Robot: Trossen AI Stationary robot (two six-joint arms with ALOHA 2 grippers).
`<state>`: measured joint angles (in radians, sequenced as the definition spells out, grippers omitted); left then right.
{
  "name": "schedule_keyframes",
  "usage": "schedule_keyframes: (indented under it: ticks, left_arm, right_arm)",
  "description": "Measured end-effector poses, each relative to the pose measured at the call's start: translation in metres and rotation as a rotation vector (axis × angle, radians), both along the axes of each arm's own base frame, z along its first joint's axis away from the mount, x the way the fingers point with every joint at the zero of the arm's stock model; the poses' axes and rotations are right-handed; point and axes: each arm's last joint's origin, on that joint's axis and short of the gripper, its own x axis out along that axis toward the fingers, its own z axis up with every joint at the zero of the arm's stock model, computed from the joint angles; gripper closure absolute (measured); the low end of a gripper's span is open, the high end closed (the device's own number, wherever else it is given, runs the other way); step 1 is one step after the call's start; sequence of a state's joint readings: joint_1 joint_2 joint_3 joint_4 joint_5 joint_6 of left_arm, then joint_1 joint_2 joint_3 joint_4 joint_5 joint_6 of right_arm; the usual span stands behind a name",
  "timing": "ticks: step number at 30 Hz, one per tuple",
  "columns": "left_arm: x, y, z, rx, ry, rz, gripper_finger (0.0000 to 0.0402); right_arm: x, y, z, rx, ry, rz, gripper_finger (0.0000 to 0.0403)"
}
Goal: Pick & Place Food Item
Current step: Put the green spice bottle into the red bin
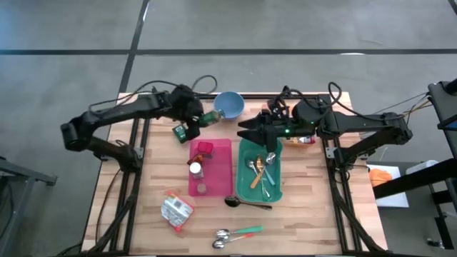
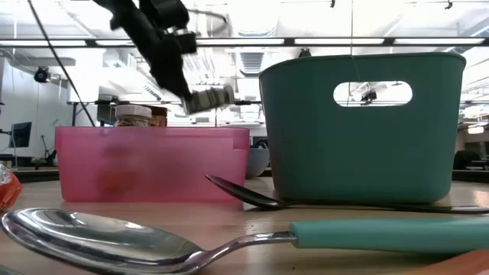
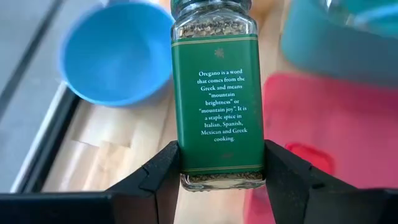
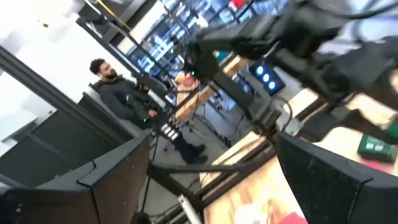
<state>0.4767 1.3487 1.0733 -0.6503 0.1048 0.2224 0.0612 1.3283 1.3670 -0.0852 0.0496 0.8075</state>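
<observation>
Jaws of the left gripper (image 3: 221, 180) are clamped on the base of an oregano jar (image 3: 216, 93), one finger (image 3: 163, 174) against each side of its green label. Gripping low leaves the neck and lid end free. The jar hangs in the air, tilted, near the blue bowl (image 1: 228, 104) and just past the far end of the pink bin, where a small jar (image 1: 195, 170) and a red item (image 1: 206, 148) lie; I judge it is being carried to the far edge of the table, by the bowl.

The right gripper (image 1: 251, 133) waits with its jaws wide apart and empty, over the far end of the green bin (image 1: 277, 187) that holds cutlery.

The left wrist view alone gives the label text and the seeds inside the glass, and proves the grip. The high view alone places both arms, the bins and the loose spoons (image 1: 235, 235) on the table. The low view alone shows the jar lifted above the pink bin's rim, near level. The right wrist view shows mainly the room, with a seated person (image 4: 118, 93) beyond the table.
</observation>
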Motion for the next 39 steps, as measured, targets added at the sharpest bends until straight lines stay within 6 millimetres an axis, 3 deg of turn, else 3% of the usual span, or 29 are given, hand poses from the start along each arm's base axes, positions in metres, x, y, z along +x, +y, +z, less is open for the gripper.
schedule_keyframes:
  ticks: [5,9,19,25,39]
  left_arm:
    - [-0.018,-0.01,0.034,-0.015,-0.19,0.096,0.0225]
    - [-0.027,-0.017,0.066,-0.088,-0.457,0.137,0.0225]
    - [-0.029,-0.039,0.133,-0.267,-1.063,-0.022,0.0225]
    - [-0.014,-0.056,0.143,-0.31,-1.207,-0.122,0.0225]
    - [0.019,-0.072,0.137,-0.379,-1.183,-0.157,0.0225]
  right_arm:
    - [-0.007,-0.002,0.009,-0.057,-0.055,-0.04,0.006]
    - [-0.007,-0.002,0.012,-0.101,-0.081,-0.063,0.006]
    - [-0.007,-0.005,0.017,-0.189,-0.121,-0.144,0.006]
    - [-0.003,-0.005,0.023,-0.247,-0.208,-0.162,0.006]
    - [0.009,-0.009,0.034,-0.323,-0.227,-0.255,0.006]
